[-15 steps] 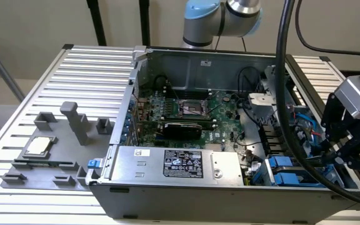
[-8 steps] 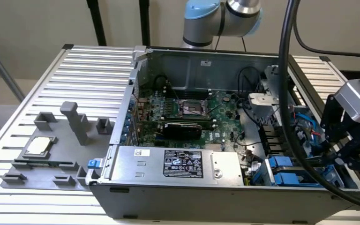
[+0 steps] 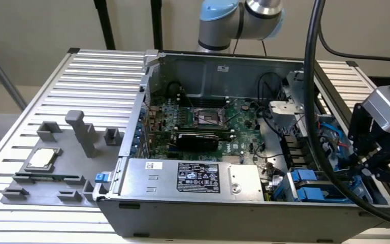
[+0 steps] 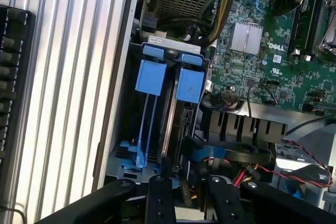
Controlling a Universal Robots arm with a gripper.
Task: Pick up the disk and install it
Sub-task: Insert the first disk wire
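Black and two-fingered, the gripper (image 3: 377,163) hangs at the exterior view's right, over the blue-tabbed drive bay (image 3: 310,184) in a corner of the open grey metal computer case (image 3: 202,216) on the ribbed aluminium table (image 3: 93,76). In the wrist view, the silver-grey disk (image 4: 178,121), clipped in its bright blue plastic carrier frame, stands edge-on inside that bay beside a second blue carrier (image 4: 151,77). The gripper's fingers (image 4: 160,198) stand apart near it, holding nothing.

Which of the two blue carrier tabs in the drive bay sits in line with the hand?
The tab nearer the motherboard: it sits straight ahead of the open hand. The other tab sits off to the side, farther from the motherboard.
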